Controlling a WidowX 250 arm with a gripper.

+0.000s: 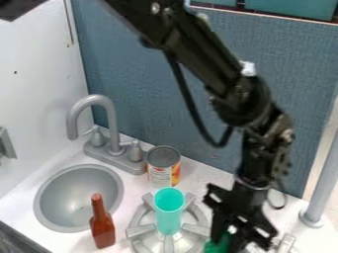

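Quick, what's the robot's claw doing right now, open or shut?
Gripper: I can't tell whether it's open, closed or holding; it's right at a green object.

A blue-gray wall [151, 89] stands at the back, and a white side wall [36, 79] meets it in the left corner. A white counter [63, 165] runs below, with a round gray sink [56, 190] set in it and a curved gray faucet [112, 118] behind the bowl.
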